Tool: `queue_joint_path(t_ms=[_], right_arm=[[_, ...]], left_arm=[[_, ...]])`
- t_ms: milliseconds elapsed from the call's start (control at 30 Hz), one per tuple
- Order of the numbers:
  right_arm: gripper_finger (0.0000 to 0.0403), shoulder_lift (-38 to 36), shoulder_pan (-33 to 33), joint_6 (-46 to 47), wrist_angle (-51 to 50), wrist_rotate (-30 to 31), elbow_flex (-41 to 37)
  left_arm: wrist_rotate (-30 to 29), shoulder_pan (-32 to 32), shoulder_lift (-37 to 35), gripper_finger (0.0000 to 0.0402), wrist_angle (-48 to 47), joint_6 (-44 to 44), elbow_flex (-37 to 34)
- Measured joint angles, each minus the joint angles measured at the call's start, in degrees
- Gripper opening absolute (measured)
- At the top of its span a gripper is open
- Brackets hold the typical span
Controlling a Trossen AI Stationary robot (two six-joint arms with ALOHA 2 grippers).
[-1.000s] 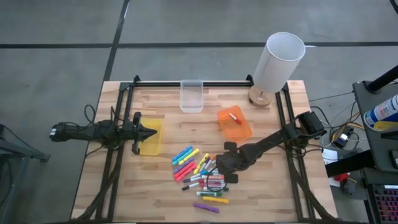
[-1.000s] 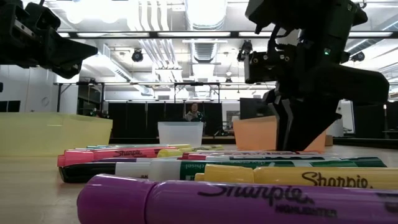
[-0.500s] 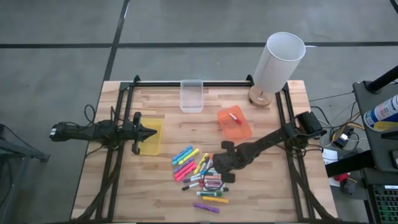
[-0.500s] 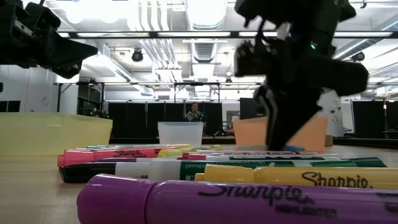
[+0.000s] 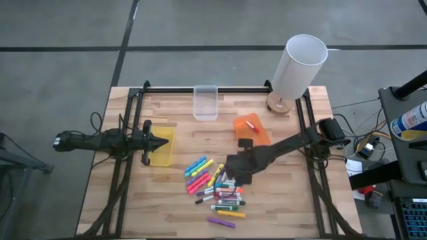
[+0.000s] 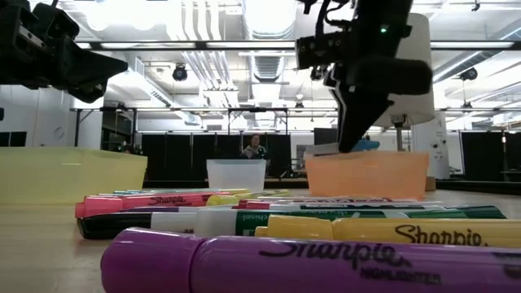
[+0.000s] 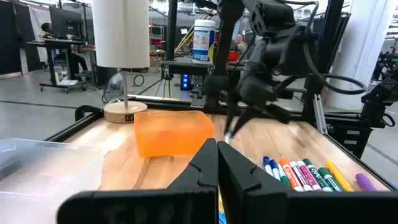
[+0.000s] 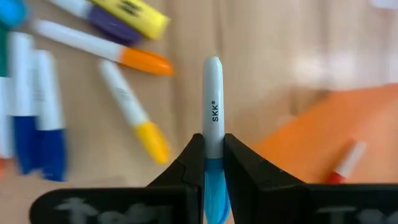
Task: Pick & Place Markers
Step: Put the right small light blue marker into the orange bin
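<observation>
Light wooden table [image 5: 167, 200] in a large workshop with strip lights overhead. Nearest the front edge, a heap of loose markers [image 5: 217, 190]: purple, yellow, green, pink, white-barrelled ones with coloured caps. Just behind the heap, raised clear of the wood, right gripper [image 5: 235, 175] clamped on a slim white marker with blue cap [image 8: 212, 149], barrel standing out straight between the fingers [image 8: 239, 168]. Best handled by keeping the pinch firm and the barrel level, carrying it high enough to clear the bin wall, centring over the opening before letting go, so as not to knock the rim or drop short. Beyond, orange bin [image 5: 252, 132], likely the destination, holding one white marker with red cap [image 5: 251, 125]. Off to the left side, left gripper [image 5: 160, 142] pinched shut on nothing, parked over the yellow bin [image 5: 162, 148]; contents hard to tell. Farthest back, clear bin [image 5: 205, 103], apparently empty, and a white lamp [image 5: 298, 67].
</observation>
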Motion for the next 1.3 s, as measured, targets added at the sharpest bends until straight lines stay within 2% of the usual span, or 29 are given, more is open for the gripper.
queue_joint_path(t_ms=[200, 367, 500, 733, 867, 1033, 1300], right_arm=[[0.0033, -0.2, -2.5, 1.1, -5.7, 6.4, 1.0], [0.0033, -1.5, -4.9, 7.2, -11.6, 13.2, 1.0], [0.0033, -2.5, -7.4, 12.0, -13.9, 14.2, 0.7], [0.0034, -2.7, -13.3, 13.5, -13.7, 7.7, -0.5], [0.0034, -2.7, -16.0, 12.3, -13.4, 6.8, -1.8], [0.0034, -2.7, -18.6, 11.8, -10.8, -0.7, -3.2], [0.0046, -2.7, -19.7, 11.8, -9.7, -1.4, -4.4]], left_arm=[[0.0, 0.0, 0.0, 0.0, 0.0, 0.0, 0.0], [0.0, 0.0, 0.0, 0.0, 0.0, 0.0, 0.0], [0.0, 0.0, 0.0, 0.0, 0.0, 0.0, 0.0], [0.0, 0.0, 0.0, 0.0, 0.0, 0.0, 0.0], [0.0, 0.0, 0.0, 0.0, 0.0, 0.0, 0.0], [0.0, 0.0, 0.0, 0.0, 0.0, 0.0, 0.0], [0.0, 0.0, 0.0, 0.0, 0.0, 0.0, 0.0]])
